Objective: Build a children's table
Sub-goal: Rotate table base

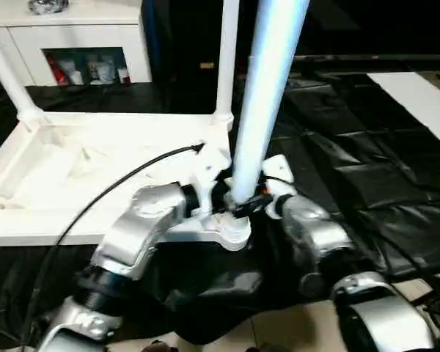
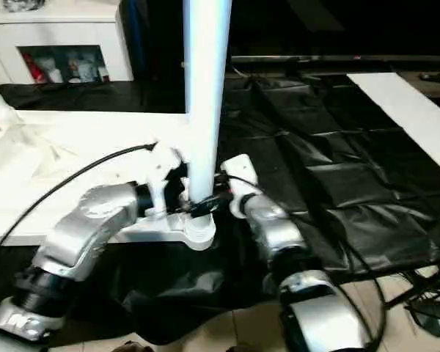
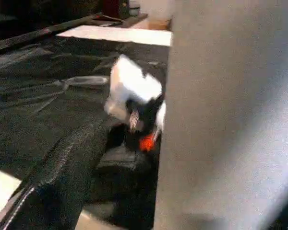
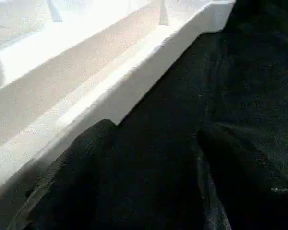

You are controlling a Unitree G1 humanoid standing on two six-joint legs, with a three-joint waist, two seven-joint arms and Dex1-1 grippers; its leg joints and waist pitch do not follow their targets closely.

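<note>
Nearest: our left gripper (image 1: 218,192) and right gripper (image 1: 258,196) flank the leg (image 1: 268,95) low down; whether they clench it we cannot tell. Its long axis stands upright in the near right corner socket (image 1: 233,232) of the upturned tabletop (image 1: 95,176). Two far-edge legs already stand.

The white tabletop (image 1: 95,169) is blown out by glare, its ribs nearly washed away, while the black sheeting (image 1: 367,169) around it stays dim with soft sheen on its folds. The near leg (image 1: 268,88) carries a bluish tint (strongest toward its upper end). Both wrist views are smeared and out of focus.
</note>
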